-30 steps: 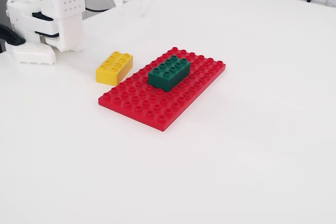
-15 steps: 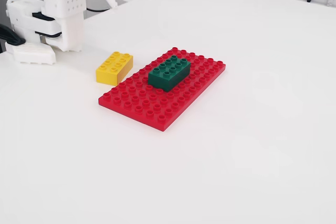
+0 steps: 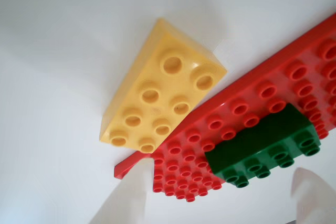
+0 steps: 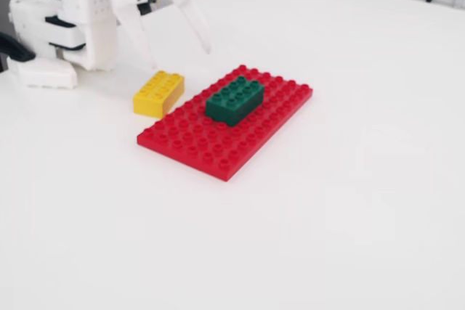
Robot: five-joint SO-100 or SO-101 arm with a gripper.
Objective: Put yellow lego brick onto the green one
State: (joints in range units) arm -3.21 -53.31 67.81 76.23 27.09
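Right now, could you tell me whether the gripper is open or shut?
Open. In the fixed view the gripper has its two fingers spread well apart above the yellow brick, holding nothing.

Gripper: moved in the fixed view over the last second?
Yes. The gripper has come down with its fingers spread, nearer the yellow lego brick, which lies unmoved beside the red baseplate.

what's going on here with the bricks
A white robot arm holds its open claw above the yellow brick, gripping nothing. The yellow brick lies on the white table, right beside the edge of the red plate. The green brick sits on that plate, nothing on top of it yet.
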